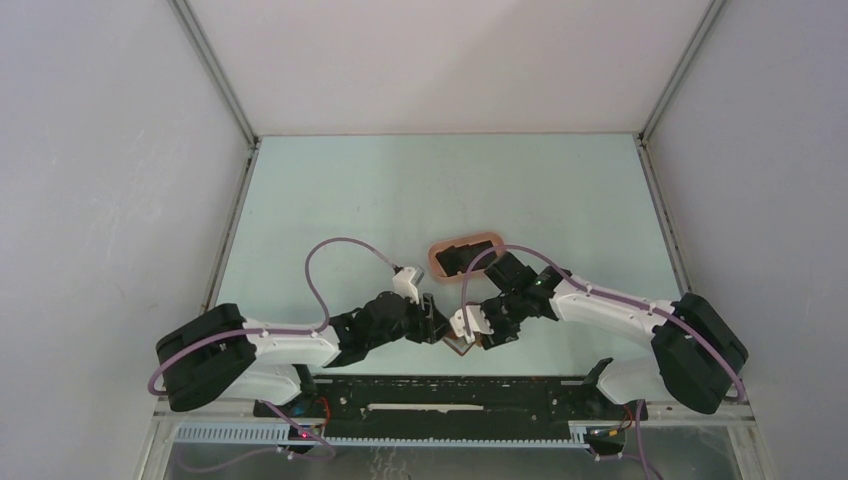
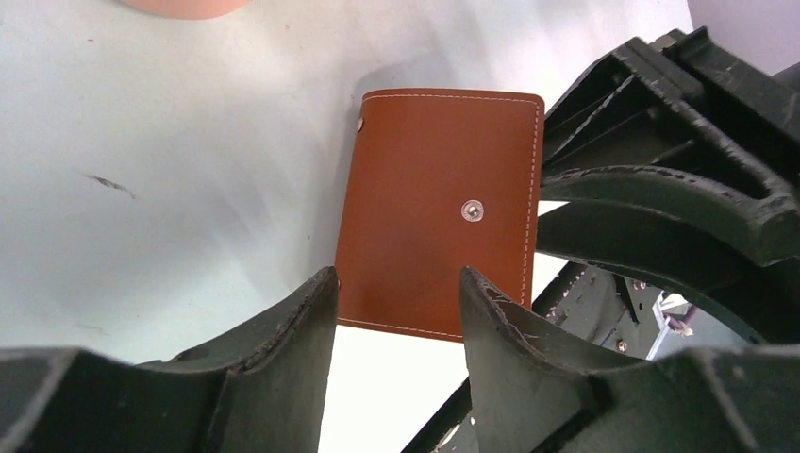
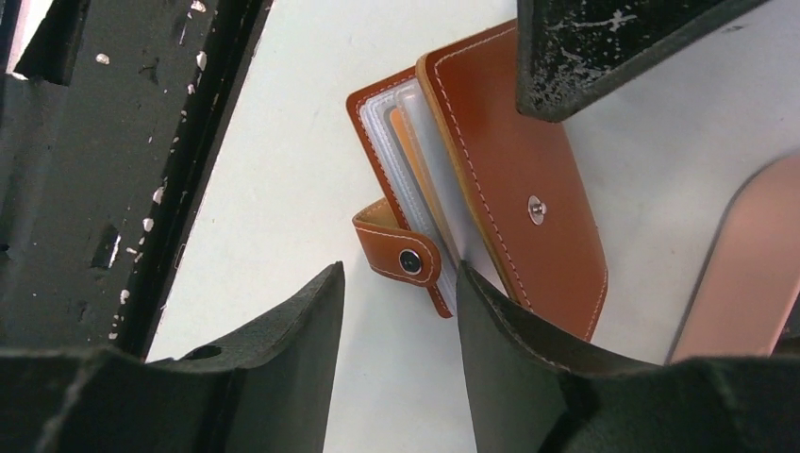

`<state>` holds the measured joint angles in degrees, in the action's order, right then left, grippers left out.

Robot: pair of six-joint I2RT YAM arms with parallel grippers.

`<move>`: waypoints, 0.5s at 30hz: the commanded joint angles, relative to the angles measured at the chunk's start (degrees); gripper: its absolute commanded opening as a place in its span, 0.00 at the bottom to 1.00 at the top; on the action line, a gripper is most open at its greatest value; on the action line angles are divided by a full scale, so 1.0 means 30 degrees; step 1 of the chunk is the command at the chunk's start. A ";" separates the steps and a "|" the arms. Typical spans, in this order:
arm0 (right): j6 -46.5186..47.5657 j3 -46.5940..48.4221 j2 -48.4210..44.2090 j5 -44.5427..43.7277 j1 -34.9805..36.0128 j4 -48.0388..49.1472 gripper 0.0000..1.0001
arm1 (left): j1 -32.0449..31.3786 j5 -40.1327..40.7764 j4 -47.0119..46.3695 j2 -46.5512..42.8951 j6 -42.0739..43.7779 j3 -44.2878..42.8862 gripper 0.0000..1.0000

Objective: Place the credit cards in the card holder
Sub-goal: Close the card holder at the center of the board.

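Note:
The reddish-brown card holder [image 3: 528,179] lies near the table's front edge, cover slightly lifted, with grey pockets [image 3: 429,142] and the snap tab [image 3: 401,255] showing. A tan card edge [image 3: 406,142] sits among the pockets. In the left wrist view the card holder [image 2: 434,208] shows its cover and stud. My left gripper [image 2: 396,283] is open just over its near end. My right gripper [image 3: 401,278] is open at the tab, one finger [image 3: 491,321] against the pocket edges. A black card [image 1: 455,258] lies in the pink tray [image 1: 490,240]. In the top view, both grippers mostly hide the holder [image 1: 459,347].
The pink oval tray stands just behind the grippers and shows at the right of the right wrist view [image 3: 745,264]. The black rail [image 3: 104,170] of the table's front edge runs close beside the card holder. The two grippers [image 1: 440,333] [image 1: 478,333] nearly touch.

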<state>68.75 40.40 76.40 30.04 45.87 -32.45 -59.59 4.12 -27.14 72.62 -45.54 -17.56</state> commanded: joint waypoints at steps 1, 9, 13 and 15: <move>-0.0453 0.0417 0.0210 0.0251 0.0297 0.0276 0.55 | 0.0118 -0.0365 -0.1159 -0.0043 -0.0230 0.0320 0.55; -0.0330 0.0675 0.0216 0.0607 0.0334 -0.0330 0.36 | 0.0127 -0.0607 -0.1362 0.0385 -0.0231 0.0259 0.54; -0.0163 0.0683 0.0040 0.0715 0.0326 -0.0582 0.30 | 0.0133 -0.0819 -0.1442 0.0588 -0.0231 0.0136 0.54; -0.0050 0.0683 -0.0075 0.0764 0.0326 -0.0753 0.26 | 0.0134 -0.0964 -0.1528 0.0685 -0.0220 0.0065 0.53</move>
<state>67.92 40.66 76.95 30.74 46.28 -33.15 -59.53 2.55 -29.28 74.06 -45.67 -17.56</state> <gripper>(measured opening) 0.281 0.534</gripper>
